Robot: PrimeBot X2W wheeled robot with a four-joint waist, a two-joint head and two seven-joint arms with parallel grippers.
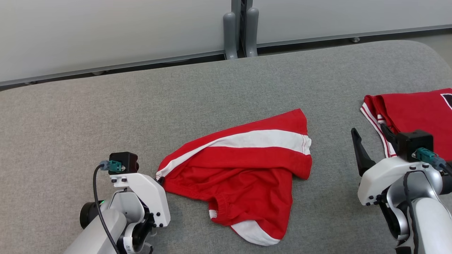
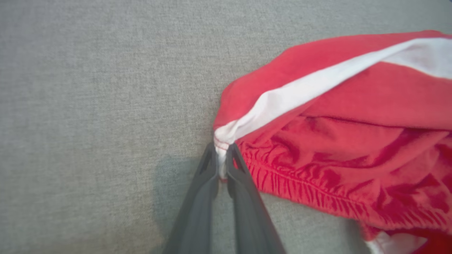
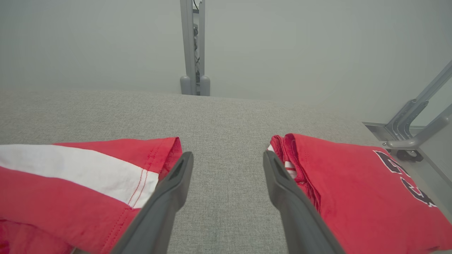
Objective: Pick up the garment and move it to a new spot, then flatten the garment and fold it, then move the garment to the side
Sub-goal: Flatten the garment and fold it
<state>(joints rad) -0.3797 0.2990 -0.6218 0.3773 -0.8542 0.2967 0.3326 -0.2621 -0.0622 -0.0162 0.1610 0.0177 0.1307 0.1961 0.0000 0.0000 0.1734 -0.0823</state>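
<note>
The garment [image 1: 243, 173] is a pair of red shorts with a white side stripe, lying crumpled in the middle of the grey table [image 1: 106, 116]. My left gripper [image 2: 221, 155] is shut on the garment [image 2: 335, 116] at its leftmost corner, where the white stripe meets the waistband; in the head view that gripper [image 1: 159, 180] sits at the cloth's left tip. My right gripper [image 3: 227, 158] is open above bare table, between the garment's leg hem [image 3: 106, 176] and a folded red piece. In the head view the right gripper [image 1: 369, 141] hovers to the garment's right.
A folded red garment [image 1: 416, 113] with white trim and dark lettering lies at the table's right edge, also the folded red garment [image 3: 356, 190] in the right wrist view. A grey post [image 1: 240, 28] and pale wall stand behind the table. A metal frame [image 3: 416, 123] is at far right.
</note>
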